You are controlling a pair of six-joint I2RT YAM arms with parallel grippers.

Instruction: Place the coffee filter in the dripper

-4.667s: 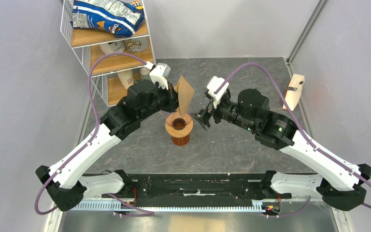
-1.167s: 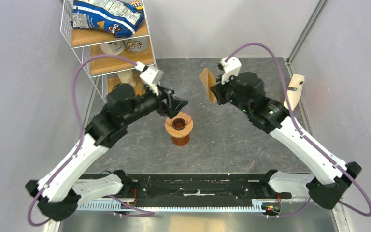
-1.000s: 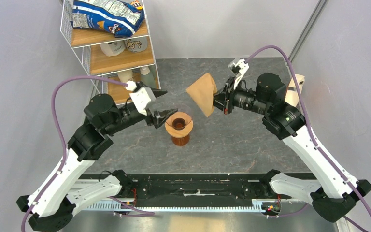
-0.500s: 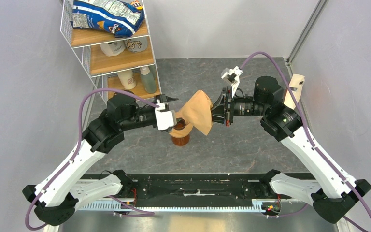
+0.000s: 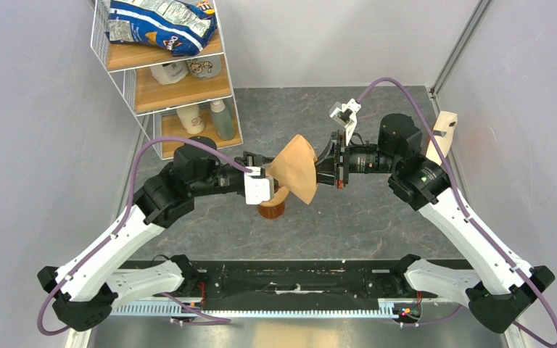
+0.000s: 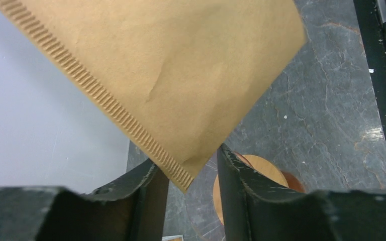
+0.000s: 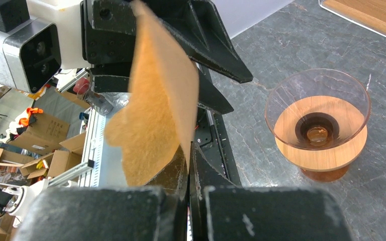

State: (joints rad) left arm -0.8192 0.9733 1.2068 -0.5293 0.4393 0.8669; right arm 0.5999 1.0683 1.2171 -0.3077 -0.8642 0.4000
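At 1 o'clock of the dripper (image 7: 287, 124), the right gripper (image 5: 320, 172) pinches the filter (image 5: 297, 170), its tip between the left gripper's (image 6: 188, 169) spread jaws.

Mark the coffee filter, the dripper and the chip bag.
coffee filter (image 5: 297, 170): top view, middle of the paper.
dripper (image 7: 326, 159): right wrist view, near edge of the wooden ring.
chip bag (image 5: 163, 22): top view, middle of the bag.

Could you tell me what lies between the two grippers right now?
The coffee filter: the right gripper is shut on one edge, and its far corner sits in the open left gripper. The top and left wrist views show it.
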